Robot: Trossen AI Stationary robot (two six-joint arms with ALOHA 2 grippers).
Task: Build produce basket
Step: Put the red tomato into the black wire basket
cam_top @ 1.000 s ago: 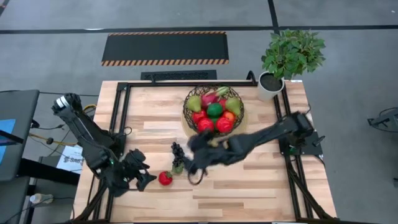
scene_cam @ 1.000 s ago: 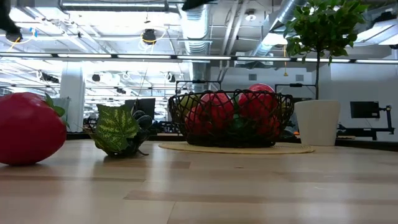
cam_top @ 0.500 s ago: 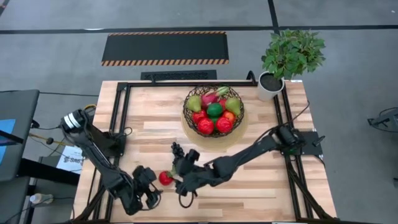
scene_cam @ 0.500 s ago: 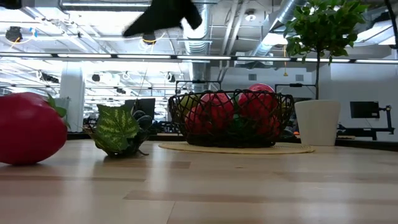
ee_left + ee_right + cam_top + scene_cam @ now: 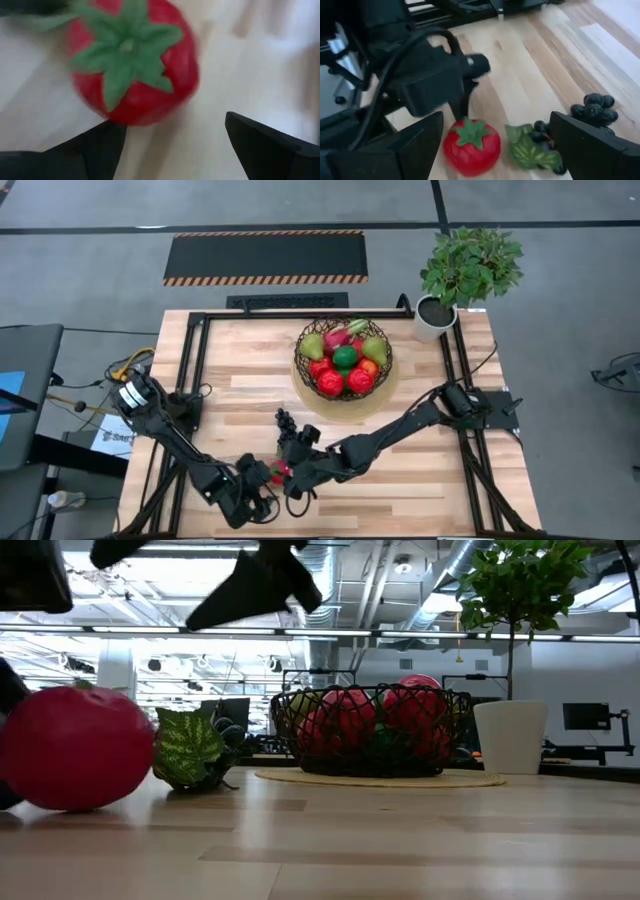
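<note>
Left hand [image 5: 262, 483] has moved in from the tabletop's left edge over the last second and now sits right at the red fruit [image 5: 277, 470], near the front edge. The wrist view shows its fingers [image 5: 92, 147] apart, the fruit [image 5: 132, 60] just ahead of the gap and not yet between them. No grip yet.

Right hand [image 5: 297, 470] has also dropped from mid-tabletop to the same spot, hovering just over the fruit [image 5: 471, 145] and grapes [image 5: 592, 110]. Its fingers [image 5: 415, 145] are spread wide, holding nothing. In the low view the fruit [image 5: 75, 748] looks bigger and shifted compared with a moment back, so the left hand likely nudged it.

Meaning: both hands crowd one fruit, a collision risk. The pick looks about to start.

Basket [image 5: 343, 358] sits at the back centre, already loaded with red and green fruits and pears. The red fruit and the grapes [image 5: 285, 423], with their leaf [image 5: 188, 748], remain out on the tabletop [image 5: 240, 380], well apart from the basket. Task mostly done, two items left.

Potted plant [image 5: 462, 275] at the back right corner, untouched.

No readable brands, labels or writing anywhere, except partly readable print on a white sheet left of the table.
</note>
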